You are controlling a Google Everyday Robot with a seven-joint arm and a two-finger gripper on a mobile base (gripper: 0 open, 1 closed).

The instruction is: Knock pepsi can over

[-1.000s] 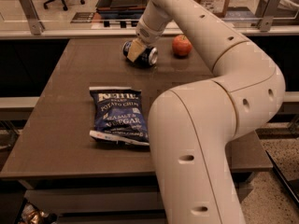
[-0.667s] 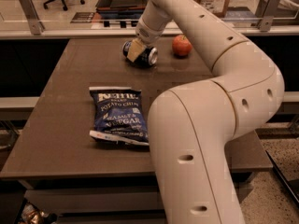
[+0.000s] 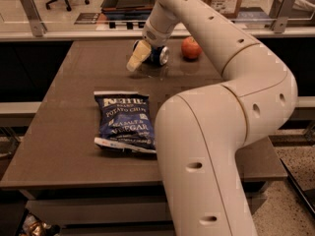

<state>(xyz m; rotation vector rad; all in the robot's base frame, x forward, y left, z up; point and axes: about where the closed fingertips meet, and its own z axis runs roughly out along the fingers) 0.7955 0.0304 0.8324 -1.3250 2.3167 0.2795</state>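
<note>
The pepsi can [image 3: 158, 55] is a small dark blue can at the back middle of the brown table [image 3: 64, 132]. It lies on its side with a silver end facing right. My gripper [image 3: 136, 58] hangs from the cream arm that reaches over the table. It sits over the can, one open finger in front of the can's left part, with its tip down at the table surface. The gripper hides part of the can's left side.
A red apple [image 3: 191, 48] sits just right of the can. A flat blue chip bag [image 3: 125, 121] lies nearer the front, left of my arm's big elbow link [image 3: 211, 146]. A rail with glass panels [image 3: 74, 26] runs behind the table.
The gripper has opened and let go of the can. More of the can's body and its silver end show to its right.
</note>
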